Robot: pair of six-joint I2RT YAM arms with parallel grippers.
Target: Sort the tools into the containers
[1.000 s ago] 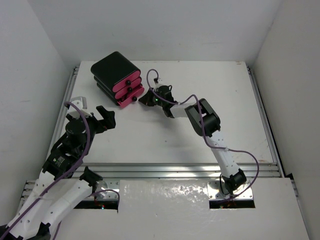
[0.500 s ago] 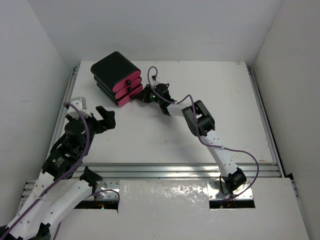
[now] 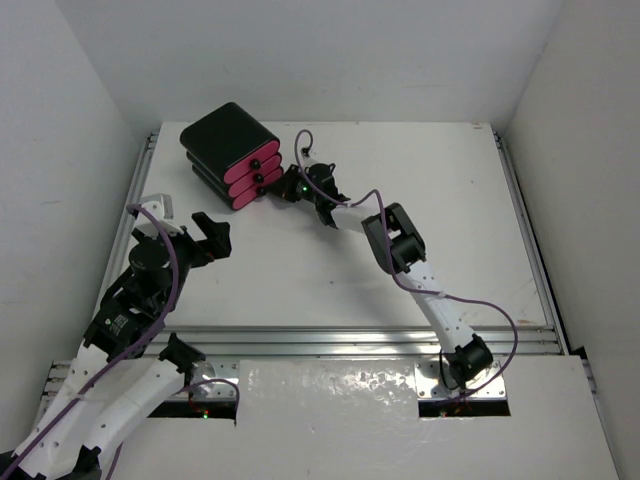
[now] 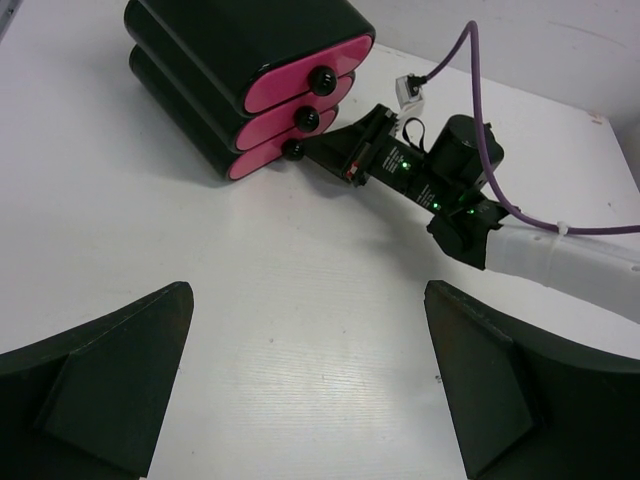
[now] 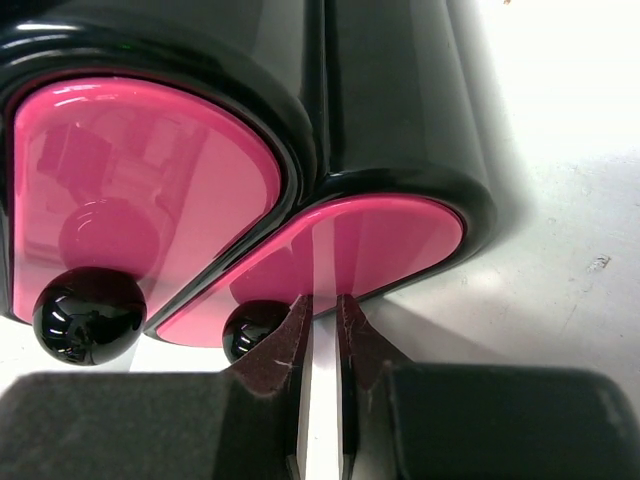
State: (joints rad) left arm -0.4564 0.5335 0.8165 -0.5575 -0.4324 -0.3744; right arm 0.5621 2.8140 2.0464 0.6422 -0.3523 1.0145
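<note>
Right tool (image 5: 320, 305): jaws all but closed, holding nothing, tips set against the bottom drawer (image 5: 390, 240) just beside its knob (image 5: 250, 332), seemingly to press it home into the black box (image 3: 222, 135) at the far left of the desk (image 4: 120, 200). Left tool (image 4: 305, 300): wide open, empty, hovering apart from the work. Hand tools: none visible, possibly already inside.

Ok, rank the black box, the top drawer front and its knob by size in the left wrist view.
Largest: black box.
Then the top drawer front.
Smallest: its knob.
They sit together; order is safe.
</note>
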